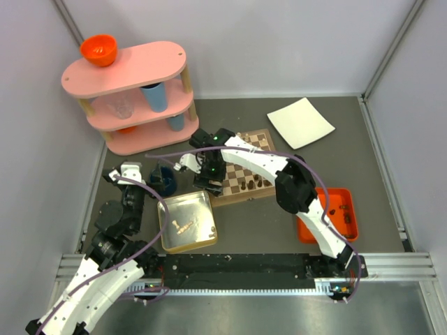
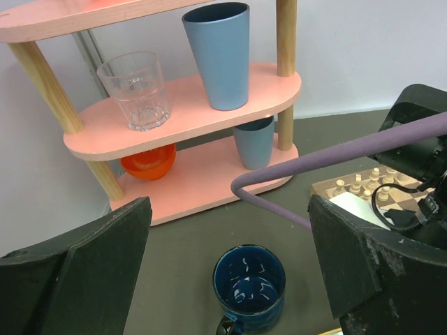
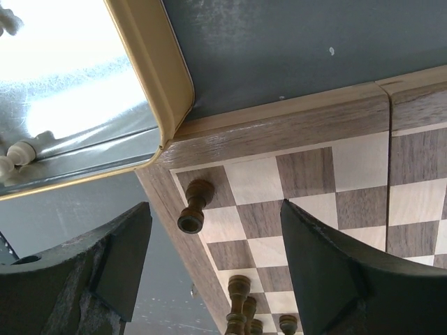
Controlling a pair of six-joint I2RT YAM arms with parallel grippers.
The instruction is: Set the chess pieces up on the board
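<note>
At the far left stands a pink shelf (image 1: 126,91) with an orange bowl (image 1: 98,49) on its top tier. The left wrist view shows a clear glass (image 2: 136,91) and a tall blue cup (image 2: 220,56) on the middle tier. The left pincer (image 2: 229,216) hovers in front of the shelf, spread wide and holding nothing. A dark blue mug (image 2: 249,286) stands on the desk (image 1: 265,223) below the gap.

Next comes a silver tin (image 1: 199,237) with a few pale pieces (image 1: 185,225) inside, its rim just beside a corner of the board (image 1: 234,174). The right pincer (image 3: 215,213) hangs over that corner, parted and gripping nothing. One dark piece (image 3: 194,207) sits at the corner square between the fingers (image 3: 335,272), touching neither. Whether it stands upright or is tipped, I cannot tell.

More dark pieces (image 1: 255,183) line the board's near edge, and pale chessmen (image 2: 356,185) show along another edge.

Further right, a white square plate (image 1: 300,122) lies near the back of the desk. An orange tray (image 1: 349,227) at the near right holds a few dark chessmen (image 1: 343,208).
</note>
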